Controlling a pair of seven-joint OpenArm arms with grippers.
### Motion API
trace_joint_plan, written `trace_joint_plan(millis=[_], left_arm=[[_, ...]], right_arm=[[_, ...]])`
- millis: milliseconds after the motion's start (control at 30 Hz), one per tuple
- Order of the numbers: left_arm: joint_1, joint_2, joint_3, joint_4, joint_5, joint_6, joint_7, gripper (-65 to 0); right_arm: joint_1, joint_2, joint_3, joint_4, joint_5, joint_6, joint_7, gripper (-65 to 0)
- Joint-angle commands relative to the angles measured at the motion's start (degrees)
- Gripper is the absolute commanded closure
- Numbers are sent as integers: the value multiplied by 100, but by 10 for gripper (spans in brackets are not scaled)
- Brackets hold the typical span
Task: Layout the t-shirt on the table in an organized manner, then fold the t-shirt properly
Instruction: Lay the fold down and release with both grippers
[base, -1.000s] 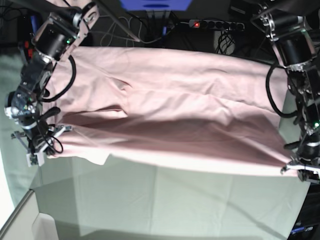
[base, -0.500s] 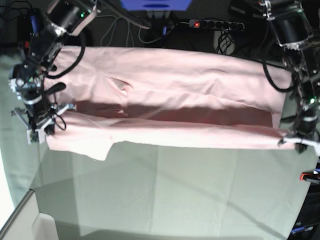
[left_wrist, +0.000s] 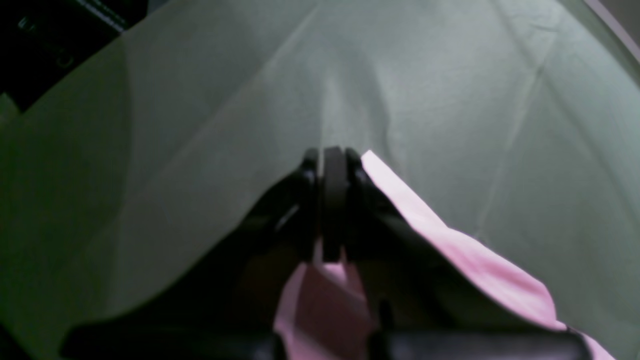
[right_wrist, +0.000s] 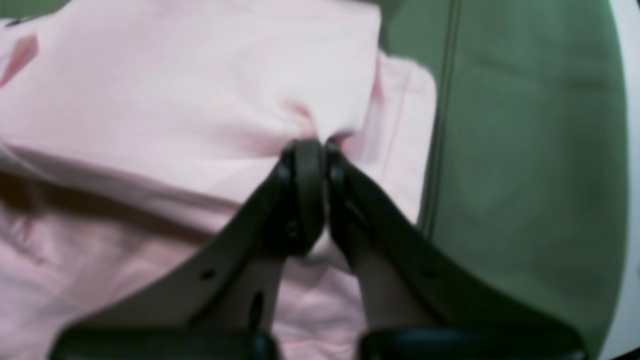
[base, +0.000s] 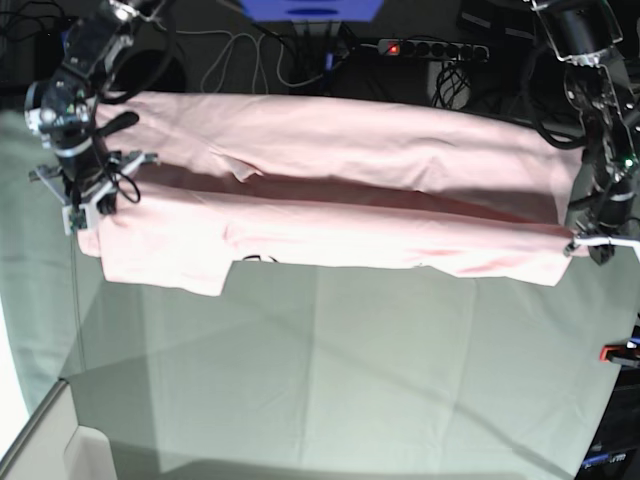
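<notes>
Gripping opposite ends of the t-shirt (base: 330, 190), the left gripper (base: 592, 240) and right gripper (base: 82, 205) are both clamped shut on pink cloth. Over the last second both have carried the near edge back across the table (base: 330, 370), narrowing the shirt into a long doubled band; the lengthwise fold appears underway, not yet set down. Count: one garment, one table, two grippers.

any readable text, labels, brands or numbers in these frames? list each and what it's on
None readable.
t-shirt: only a sliver of black print shows at the folded edge near its sleeve, too little to read.
Power strip behind the table: a red light, no legible label.
</notes>
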Motion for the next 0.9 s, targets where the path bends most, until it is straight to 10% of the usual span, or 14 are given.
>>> trace_joint_plan(millis=[0,867], left_arm=[[-11,-99,-32,-28,-12,2,-101,0],[103,-90,-32,-899,-38,-7,-101,-4]], right_arm=[[-88,43,7,115,238,-25,119,0],[-493,254,7,-386,590,-25,128,0]])
